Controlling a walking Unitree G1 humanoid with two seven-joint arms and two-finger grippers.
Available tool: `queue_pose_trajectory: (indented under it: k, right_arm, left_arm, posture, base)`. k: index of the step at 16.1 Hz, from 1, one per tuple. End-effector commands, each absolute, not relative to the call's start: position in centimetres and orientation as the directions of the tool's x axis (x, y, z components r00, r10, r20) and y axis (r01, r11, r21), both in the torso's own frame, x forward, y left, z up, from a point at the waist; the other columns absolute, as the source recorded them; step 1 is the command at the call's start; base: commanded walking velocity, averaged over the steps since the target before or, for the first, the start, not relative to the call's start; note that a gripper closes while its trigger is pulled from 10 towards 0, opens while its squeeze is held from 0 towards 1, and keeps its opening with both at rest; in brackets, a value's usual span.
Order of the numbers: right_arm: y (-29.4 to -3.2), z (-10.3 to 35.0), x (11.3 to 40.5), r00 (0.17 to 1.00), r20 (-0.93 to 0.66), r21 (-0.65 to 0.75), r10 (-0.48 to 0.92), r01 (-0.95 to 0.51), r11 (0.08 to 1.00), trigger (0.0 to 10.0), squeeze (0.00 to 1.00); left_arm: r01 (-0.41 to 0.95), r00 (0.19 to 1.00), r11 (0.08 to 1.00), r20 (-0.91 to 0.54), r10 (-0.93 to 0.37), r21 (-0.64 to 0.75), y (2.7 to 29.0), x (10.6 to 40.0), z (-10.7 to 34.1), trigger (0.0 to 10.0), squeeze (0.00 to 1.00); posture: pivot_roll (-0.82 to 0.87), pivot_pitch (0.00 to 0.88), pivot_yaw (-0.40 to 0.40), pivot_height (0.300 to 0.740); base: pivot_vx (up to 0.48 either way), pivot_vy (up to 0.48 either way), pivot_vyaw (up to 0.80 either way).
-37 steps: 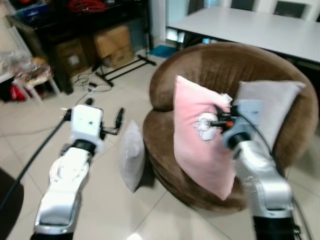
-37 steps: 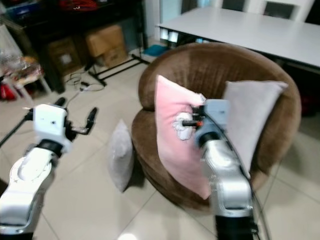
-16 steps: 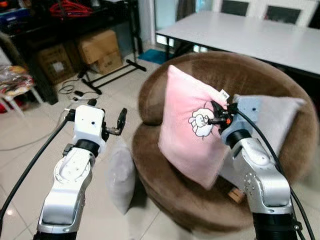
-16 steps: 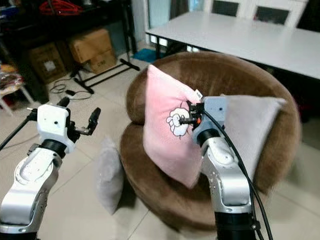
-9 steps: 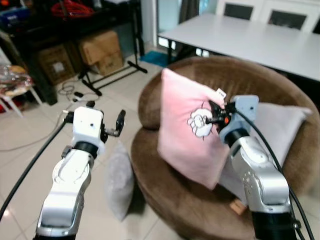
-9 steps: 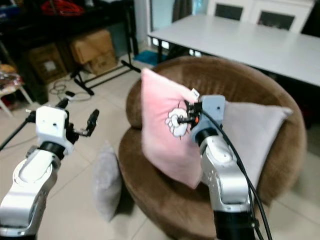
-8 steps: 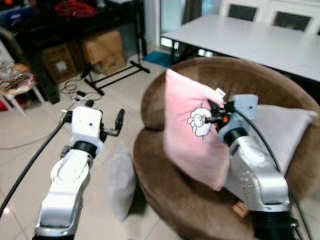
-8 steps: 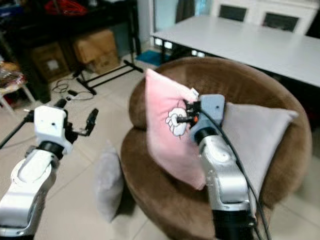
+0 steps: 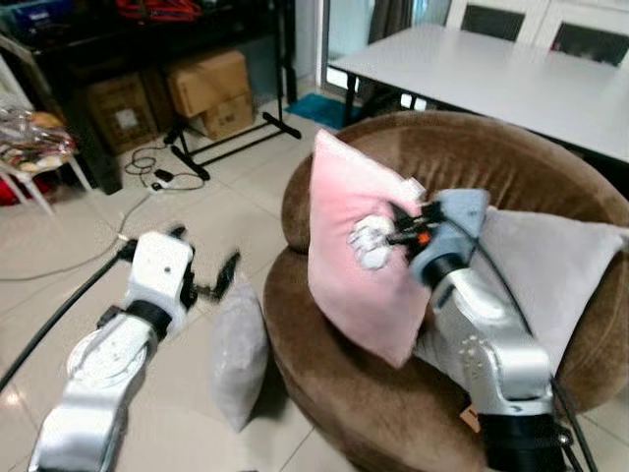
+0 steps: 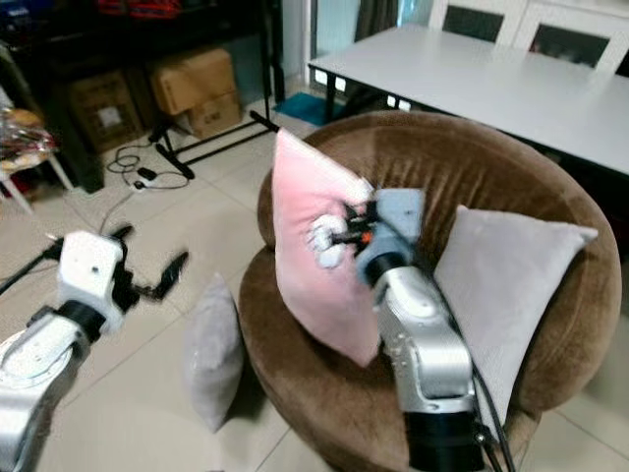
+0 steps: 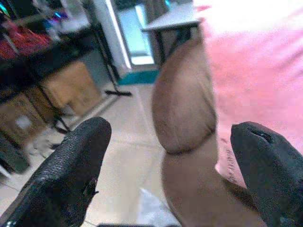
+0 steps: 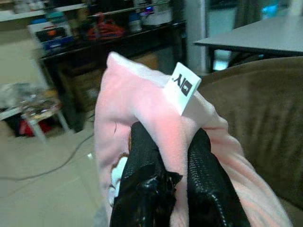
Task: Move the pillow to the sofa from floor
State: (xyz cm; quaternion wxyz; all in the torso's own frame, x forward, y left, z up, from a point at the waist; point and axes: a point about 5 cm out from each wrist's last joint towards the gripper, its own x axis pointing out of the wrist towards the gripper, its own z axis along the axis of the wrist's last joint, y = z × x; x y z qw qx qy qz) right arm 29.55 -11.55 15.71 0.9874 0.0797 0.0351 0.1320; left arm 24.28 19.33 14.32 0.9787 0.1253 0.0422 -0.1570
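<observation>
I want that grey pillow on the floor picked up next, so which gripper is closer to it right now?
The left. The left gripper hovers open well above the grey pillow on the floor. The right gripper is up over the brown sofa, jaws shut on the pink pillow.

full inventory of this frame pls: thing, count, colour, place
pink pillow: 1, pink with white print, held up over the sofa seat
grey pillows: 2, grey, one on the sofa's right side, one on the floor against the sofa front
sofa: 1, brown, round, centre
table: 1, white, behind the sofa
cardboard boxes: several, brown, under dark shelving, far left
cables: black, on the floor
left tool: 1, black fingers, open, above the floor pillow
right tool: 1, black fingers, shut on the pink pillow
</observation>
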Motion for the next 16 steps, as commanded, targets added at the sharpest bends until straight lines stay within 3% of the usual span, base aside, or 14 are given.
queue_pose_trajectory:
  k: [1,4,9,13,16]
  right_arm:
    - [-11.6,17.3,29.5,0.962,0.015,0.163,0.273,-0.271,0.949,10.0,0.0]
    - [-11.1,16.9,30.0,0.958,-0.031,0.173,0.286,-0.276,0.945,10.0,0.0]
    - [-11.9,15.9,35.2,0.984,-0.123,0.335,0.13,-0.083,0.939,10.0,0.0]
    - [-16.8,13.1,38.0,0.927,-0.338,0.393,-0.159,0.293,0.872,10.0,0.0]
    - [-20.9,10.2,37.0,0.82,-0.464,0.322,-0.335,0.508,0.799,10.0,0.0]
  left_arm:
    - [0.362,0.932,0.904,-0.12,-0.343,0.226,19.1,24.1,14.9,10.0,0.31]
    - [0.4,0.916,0.882,-0.145,-0.374,0.25,19.7,23.9,15.2,10.0,0.32]
    - [0.438,0.898,0.859,-0.163,-0.408,0.264,20.0,23.9,15.6,10.0,0.32]
    - [0.5,0.865,0.826,-0.197,-0.461,0.261,19.5,23.7,15.2,10.0,0.32]
    - [0.531,0.846,0.808,-0.22,-0.486,0.254,19.4,23.7,14.9,10.0,0.33]
  posture:
    - [-0.04,0.0,0.015,0.74]
    - [-0.03,0.0,0.011,0.74]
    - [-0.02,0.0,0.014,0.74]
    - [0.0,0.0,0.001,0.74]
    - [0.01,0.0,-0.005,0.74]
  base:
    - [0.0,0.0,0.0]
    - [0.0,0.0,0.0]
    - [0.0,0.0,0.0]
    - [0.0,0.0,0.0]
    - [0.0,0.0,0.0]
